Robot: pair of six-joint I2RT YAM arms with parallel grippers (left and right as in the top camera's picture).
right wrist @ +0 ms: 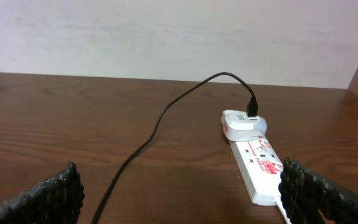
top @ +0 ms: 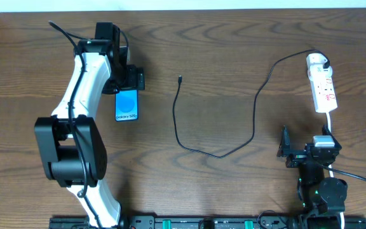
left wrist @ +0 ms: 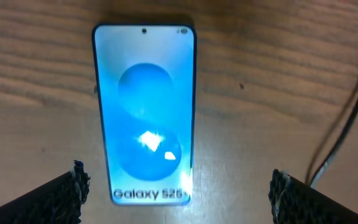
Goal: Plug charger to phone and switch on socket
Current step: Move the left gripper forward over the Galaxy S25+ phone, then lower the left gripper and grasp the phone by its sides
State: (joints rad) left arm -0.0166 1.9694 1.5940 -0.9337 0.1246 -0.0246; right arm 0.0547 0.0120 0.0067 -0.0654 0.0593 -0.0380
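**While the Phone Glows, Both End Effectors Hold Nothing**

Where the left arm reaches, the phone (top: 126, 105) lies flat on the counter (top: 221, 51) with its blue screen facing up. The left end effector (left wrist: 176, 196) hangs over it with its fingers (left wrist: 61, 196) wide apart. One finger is on each side of the phone, and they do not touch it.

The charger (top: 254, 108) is a thin black cable that curls across the middle of the counter. Its little tip (top: 180, 79) lies loose, to the right of the phone and well apart from it. Its white plug head (top: 316, 62) sits in the far end of the socket (top: 326, 92), which lies on the right side.

The right end effector (right wrist: 182, 186) is held high, near the close end of the socket. Its fingers are wide apart too, and it holds nothing.
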